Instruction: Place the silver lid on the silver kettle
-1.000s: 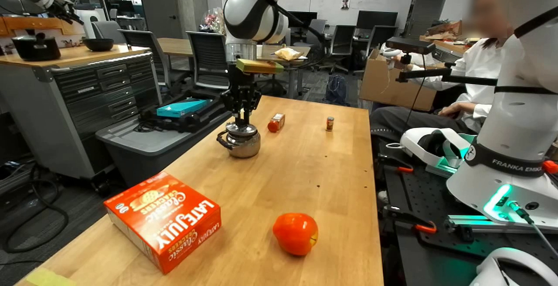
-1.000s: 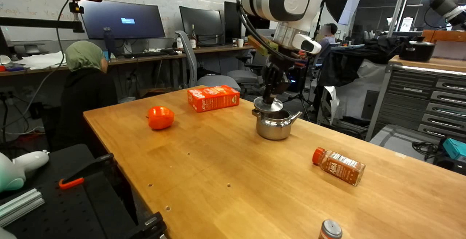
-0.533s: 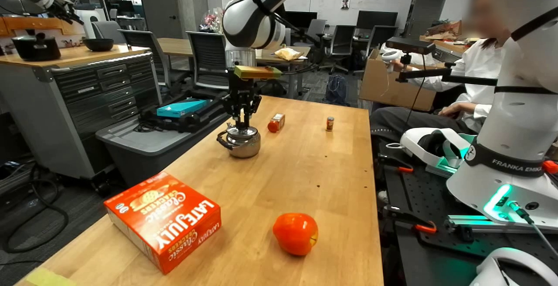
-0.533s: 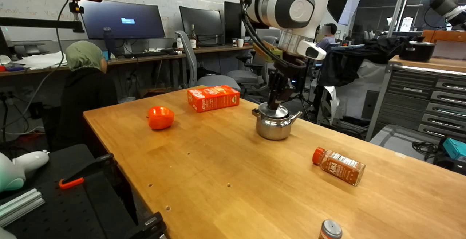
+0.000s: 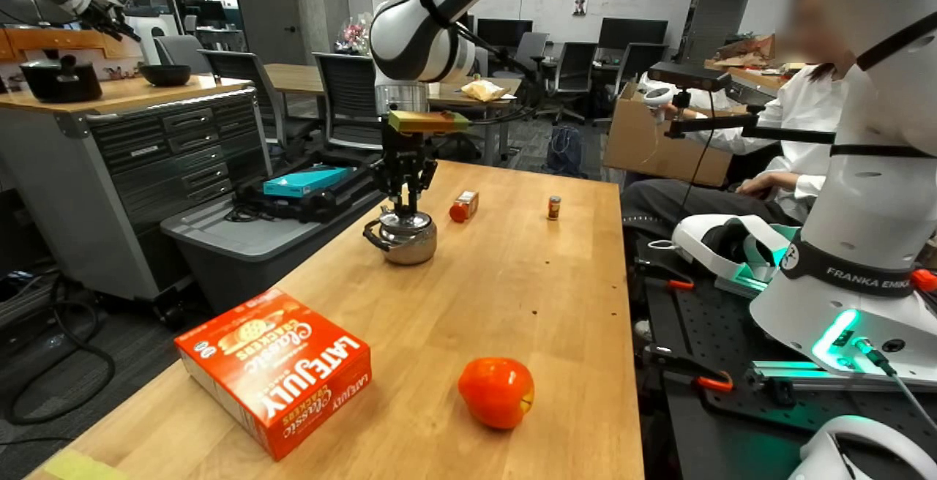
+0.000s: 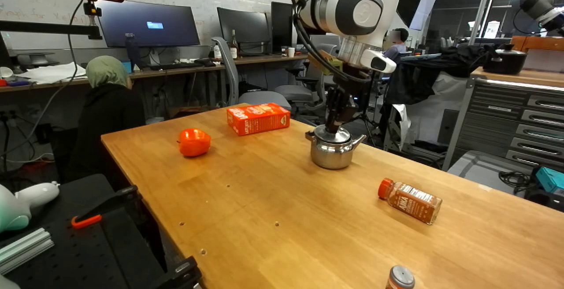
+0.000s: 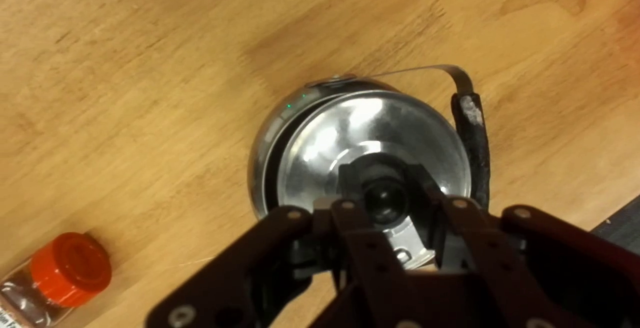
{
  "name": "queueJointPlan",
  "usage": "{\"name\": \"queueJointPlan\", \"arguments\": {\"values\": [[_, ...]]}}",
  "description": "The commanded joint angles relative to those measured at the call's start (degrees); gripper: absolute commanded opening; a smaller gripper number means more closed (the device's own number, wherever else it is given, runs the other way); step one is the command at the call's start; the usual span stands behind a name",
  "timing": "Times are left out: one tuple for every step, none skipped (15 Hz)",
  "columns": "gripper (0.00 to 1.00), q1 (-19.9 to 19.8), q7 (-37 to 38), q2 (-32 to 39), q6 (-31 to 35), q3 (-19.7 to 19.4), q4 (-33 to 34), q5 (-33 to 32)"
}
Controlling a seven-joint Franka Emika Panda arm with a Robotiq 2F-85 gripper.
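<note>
Silver lid (image 7: 370, 123) was over the opening of the silver kettle (image 6: 331, 154), which stood upright on the desk (image 6: 264, 201), near the long edge opposite to the robot's base (image 5: 842, 238). Along this same edge, closer to a corner, lay the cracker box (image 6: 260, 118); toward the other end of the desk the spice bottle (image 6: 410, 201) lay on its side. The gripper (image 7: 384, 180) was closed around the black knob (image 7: 385, 203) of the lid and held it from both sides. In the wrist view a dark crescent was visible between the lid and the kettle, on the side that faced the spice bottle, so the lid seemed displaced toward the kettle's handle (image 7: 472, 143). Whether it sat down on all sides, I could not tell.

In my judgement, the step in hand was the seating of the lid, and the task was almost finished. The next move called for a small correction toward the spice bottle, if the crescent was a true gap, and a light press downward. Only after this should the gripper let go and rise straight up, because a sideways pull could drag the lid out of its place.
</note>
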Motion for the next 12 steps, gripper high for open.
{"name": "queueJointPlan", "arguments": {"values": [[0.12, 1.7, 3.2, 2.4, -2.1, -1.9, 3.0, -2.4], [0.12, 2.0, 3.9, 2.3, -2.1, -2.3, 2.8, -3.1], [0.12, 2.2, 4.6, 2.3, -2.3, -2.6, 2.6, -3.8], [0.12, 2.3, 5.0, 2.4, -2.5, -2.8, 2.4, -4.3], [0.12, 2.3, 5.4, 2.6, -2.6, -3.0, 2.4, -4.7], [0.12, 2.1, 5.5, 2.6, -2.9, -3.1, 2.4, -4.7], [0.12, 2.0, 5.8, 2.7, -3.3, -3.2, 2.3, -4.8], [0.12, 1.9, 6.0, 2.8, -3.7, -3.3, 2.4, -4.8], [0.13, 1.7, 6.0, 2.9, -4.1, -3.4, 2.4, -4.7], [0.49, 1.6, 5.7, 2.8, -4.5, -3.3, 2.4, -4.5], [0.54, 1.4, 5.2, 2.5, -4.7, -3.1, 2.2, -4.2], [0.59, 1.3, 4.7, 1.9, -4.8, -2.7, 1.8, -3.9]]}}
